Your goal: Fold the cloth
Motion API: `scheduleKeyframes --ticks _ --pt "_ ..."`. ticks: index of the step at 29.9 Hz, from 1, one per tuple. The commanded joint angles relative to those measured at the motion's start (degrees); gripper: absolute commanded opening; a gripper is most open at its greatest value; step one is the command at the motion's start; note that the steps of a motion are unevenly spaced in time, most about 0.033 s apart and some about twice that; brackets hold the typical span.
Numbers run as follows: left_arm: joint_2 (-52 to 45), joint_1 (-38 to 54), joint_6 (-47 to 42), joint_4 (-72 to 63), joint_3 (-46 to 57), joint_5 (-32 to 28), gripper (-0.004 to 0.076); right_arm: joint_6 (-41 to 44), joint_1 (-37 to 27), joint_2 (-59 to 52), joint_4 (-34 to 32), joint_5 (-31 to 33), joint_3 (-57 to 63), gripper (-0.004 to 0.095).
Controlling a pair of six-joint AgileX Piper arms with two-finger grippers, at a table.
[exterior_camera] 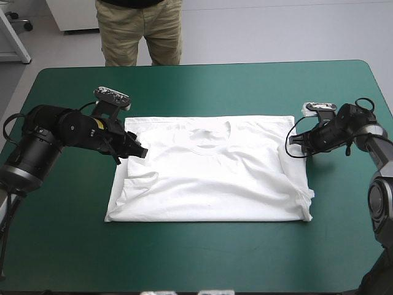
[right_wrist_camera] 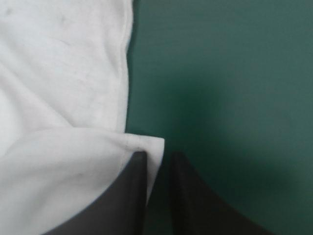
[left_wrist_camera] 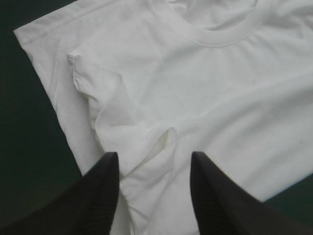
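The white T-shirt (exterior_camera: 209, 181) lies spread flat at the middle of the teal-green table (exterior_camera: 202, 86). Its collar (exterior_camera: 210, 138) is toward the far edge, and the spread is wider left to right than far to near. Your left gripper (exterior_camera: 142, 151) is held high over the shirt's far left shoulder. Its black fingers stand apart well above a fold of sleeve, and they clamp nothing. Your right gripper (exterior_camera: 293, 147) is at the shirt's right edge with its fingers all but closed, about to pinch a corner of cloth. The shirt lies inward of both grippers, and each arm is nearest its own side. The left fingers probably need to go down and close on that fold next.
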Motion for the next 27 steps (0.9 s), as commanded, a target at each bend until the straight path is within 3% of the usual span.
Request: scheduleKeyframes --ticks 1,12,18,27 --pt "-1.83 -0.12 -0.53 -0.01 -1.41 -2.0 0.034 0.47 -0.09 -1.65 -0.41 0.08 -0.44 -0.0011" --pt "-1.83 -0.12 -0.8 1.87 -1.41 -2.11 0.034 0.47 0.01 -9.59 -0.78 -3.95 -2.12 -0.0013" --pt "-1.83 -0.12 -0.8 1.87 -1.41 -2.11 0.034 -1.23 0.75 -11.2 0.91 3.75 -6.64 -0.0013" --pt "-1.83 -0.12 -1.18 1.97 -1.41 -2.44 0.034 0.05 10.62 -15.82 0.78 6.5 -7.38 -0.0013"
